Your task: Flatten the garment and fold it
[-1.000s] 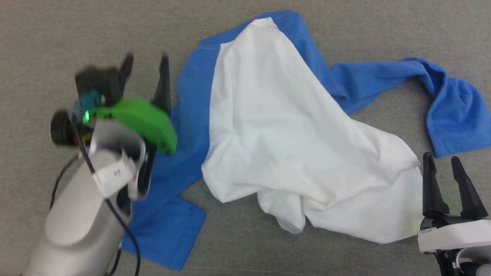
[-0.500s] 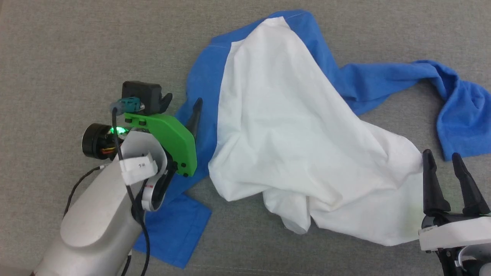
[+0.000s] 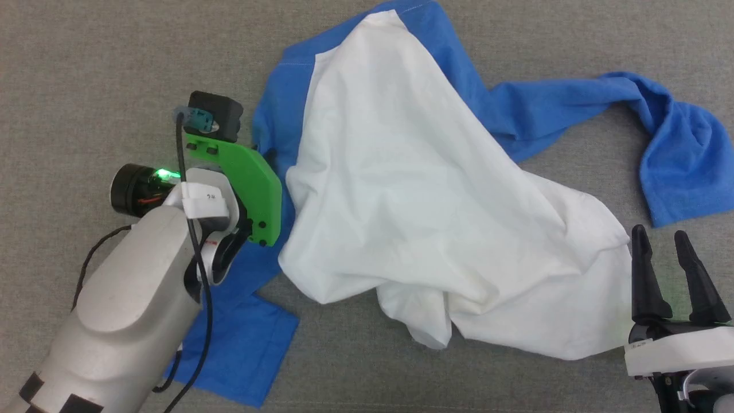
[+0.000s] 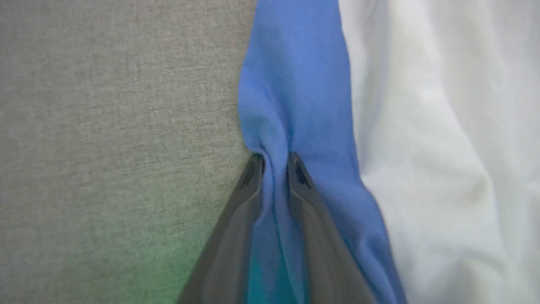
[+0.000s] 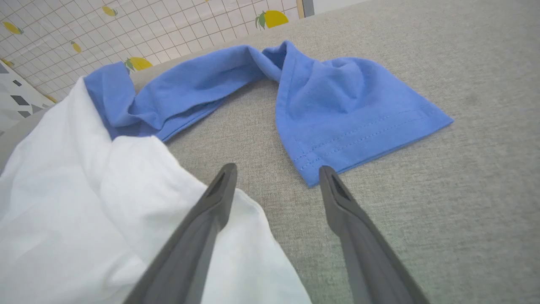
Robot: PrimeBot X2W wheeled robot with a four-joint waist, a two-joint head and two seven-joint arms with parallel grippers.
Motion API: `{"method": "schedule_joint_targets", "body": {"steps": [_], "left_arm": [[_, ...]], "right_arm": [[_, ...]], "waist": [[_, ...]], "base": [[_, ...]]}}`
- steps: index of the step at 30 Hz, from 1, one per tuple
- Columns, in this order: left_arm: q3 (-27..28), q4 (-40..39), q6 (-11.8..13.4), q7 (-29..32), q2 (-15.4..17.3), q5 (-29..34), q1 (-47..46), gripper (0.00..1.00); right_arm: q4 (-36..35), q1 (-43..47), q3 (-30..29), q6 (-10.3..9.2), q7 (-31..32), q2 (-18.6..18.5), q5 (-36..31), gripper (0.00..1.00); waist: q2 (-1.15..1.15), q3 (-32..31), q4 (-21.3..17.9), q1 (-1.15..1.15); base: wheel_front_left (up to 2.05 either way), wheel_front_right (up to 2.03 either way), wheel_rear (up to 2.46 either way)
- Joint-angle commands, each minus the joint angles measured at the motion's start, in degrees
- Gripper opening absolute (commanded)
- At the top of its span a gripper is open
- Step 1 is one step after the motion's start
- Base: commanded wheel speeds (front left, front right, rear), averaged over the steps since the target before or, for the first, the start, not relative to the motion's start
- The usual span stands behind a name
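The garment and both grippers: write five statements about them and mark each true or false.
1. The left gripper is shut on blue fabric of the garment. True.
2. The right gripper grips the white cloth. False: its fingers stand apart and hold nothing.
3. The garment lies flat and smooth. False: the white body is bunched and creased, and the blue sleeve trails off in a twist.
4. The garment rests on a grey surface. True.
5. In the right wrist view, the blue sleeve's hemmed end lies just beyond the right gripper's fingertips. True.
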Motion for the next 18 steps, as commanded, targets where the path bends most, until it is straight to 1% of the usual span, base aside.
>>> {"method": "schedule_joint_targets", "body": {"steps": [1,4,5,9,10,12,18], "left_arm": [[-2.1,3.2,-0.4,1.8,-0.8,-0.3,2.5,0.0],[-1.6,3.5,-0.4,0.0,-1.3,-0.5,2.3,0.0],[-0.1,3.2,0.1,-4.3,-2.1,-0.5,2.4,0.0],[2.0,0.8,1.7,-11.1,-3.2,0.0,3.8,0.0],[4.4,-2.7,3.4,-15.4,-3.7,-0.9,6.6,0.0],[6.4,-5.3,5.0,-17.7,-2.9,-1.5,9.5,0.0],[13.4,-13.4,11.2,-21.7,1.9,-3.5,21.3,0.0]], "right_arm": [[0.3,-0.7,0.2,-0.08,-0.5,0.1,0.4,1.0],[0.8,-1.1,0.3,-0.08,-0.8,0.1,0.5,1.0],[1.4,-1.3,0.2,-0.08,-1.0,0.1,0.5,1.0],[1.8,-1.2,0.2,-0.08,-1.2,0.1,0.4,1.0],[2.0,-1.0,0.4,-0.08,-1.1,0.1,0.4,1.0],[2.1,-0.8,0.5,-0.08,-1.1,0.1,0.4,1.0],[1.8,-0.2,0.2,-0.08,-0.7,0.1,0.3,1.0]], "waist": [[0.0,0.4,-0.2,0.0],[0.0,0.5,-0.2,0.0],[0.0,-0.2,0.1,0.0],[0.0,-1.8,0.5,0.0],[0.0,-3.0,0.9,0.0],[0.0,-3.8,1.1,0.0],[0.0,-4.9,1.7,0.0]], "base": [[0.0,0.0,0.0],[0.0,0.0,0.0],[0.0,0.0,0.0],[0.0,0.0,0.0],[0.0,0.0,0.0],[0.0,0.0,0.0],[0.0,0.0,0.0]]}}
